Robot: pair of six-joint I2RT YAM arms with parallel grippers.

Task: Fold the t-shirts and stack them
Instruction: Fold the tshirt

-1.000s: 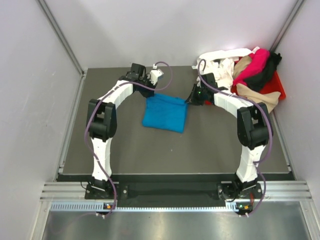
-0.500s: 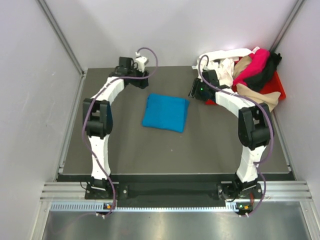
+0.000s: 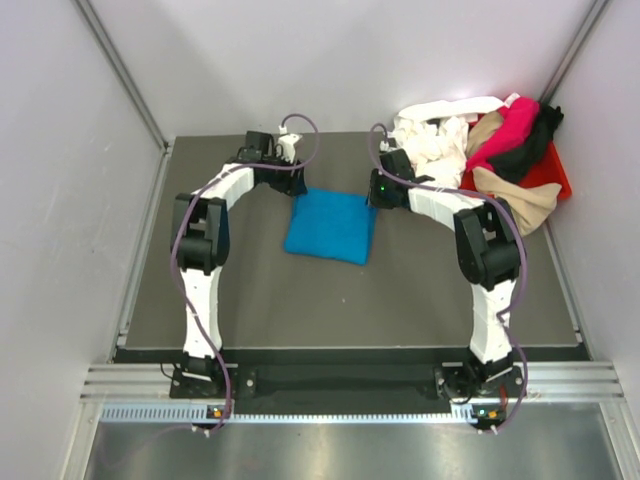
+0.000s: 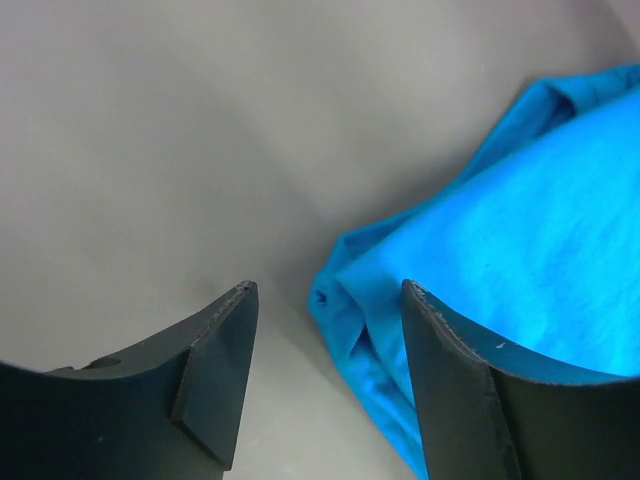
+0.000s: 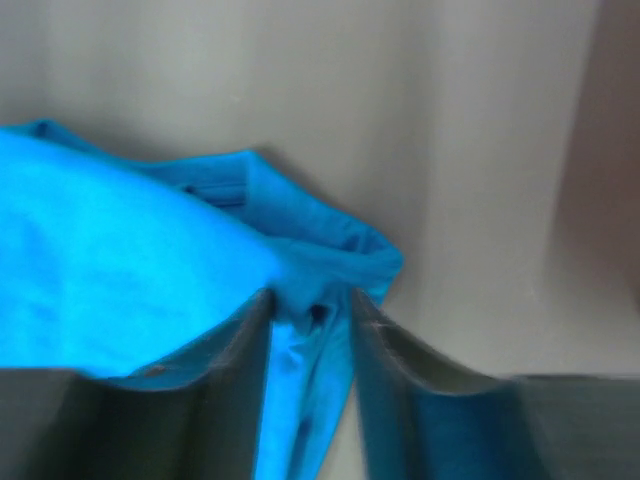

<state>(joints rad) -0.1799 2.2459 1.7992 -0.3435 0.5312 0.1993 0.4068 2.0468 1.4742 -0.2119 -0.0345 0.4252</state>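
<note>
The bright blue t-shirt (image 3: 330, 227) lies folded into a rough square in the middle of the dark table. My left gripper (image 3: 293, 182) stands open at the shirt's back left corner. In the left wrist view that corner (image 4: 345, 300) lies on the table between my spread fingers, close to the right one. My right gripper (image 3: 378, 194) is at the back right corner. In the right wrist view its jaws (image 5: 310, 300) stand narrow, with a fold of the blue cloth (image 5: 120, 270) lying between them.
A red tray (image 3: 553, 172) at the back right holds a heap of t-shirts: white (image 3: 435, 135), magenta (image 3: 512, 125), black (image 3: 527, 150) and tan (image 3: 517, 190). Light walls close in the table on the left, back and right.
Both grippers let go, drew back from the shirt, then returned to its back corners. The left one now stands open and the right one is closing on the cloth.
</note>
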